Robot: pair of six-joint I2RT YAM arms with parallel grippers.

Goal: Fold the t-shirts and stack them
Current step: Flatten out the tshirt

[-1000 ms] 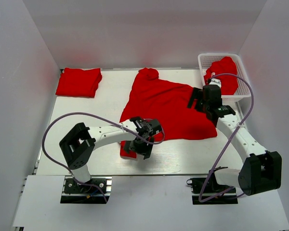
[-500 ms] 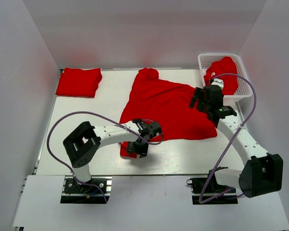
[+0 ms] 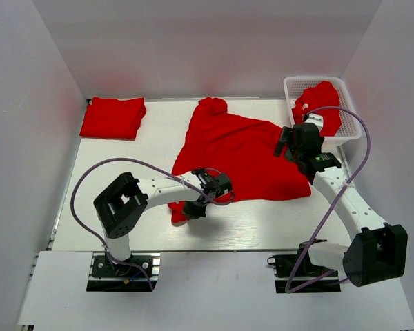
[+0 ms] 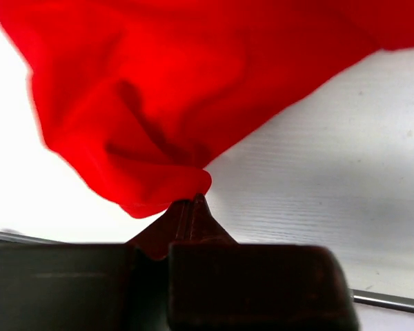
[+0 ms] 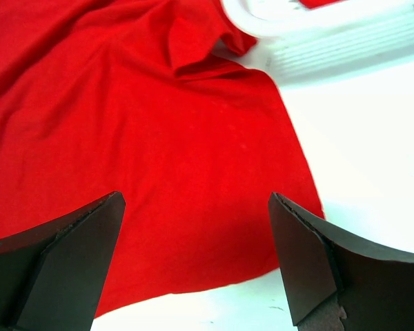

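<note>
One red t-shirt [image 3: 241,152] lies spread out in the middle of the table. My left gripper [image 3: 192,209] is at its near left corner. In the left wrist view the jaws are pressed together, and my left gripper [image 4: 192,201] is shut on a bunched fold of that t-shirt [image 4: 145,96]. My right gripper [image 3: 286,142] hovers over the shirt's right edge, beside the basket. In the right wrist view it [image 5: 194,198] stands wide open above the flat t-shirt [image 5: 145,138], with nothing between its fingers. A folded t-shirt [image 3: 112,117] lies at the back left.
A white lattice basket [image 3: 348,135] at the back right holds another crumpled red t-shirt [image 3: 321,103]; its rim [image 5: 262,26] shows just beyond the right gripper. White walls close in the table on three sides. Bare table lies along the near edge [image 3: 262,221].
My left gripper has closed on the shirt's near left corner and shifted slightly left. The right gripper has drifted a little to the right, still open.
</note>
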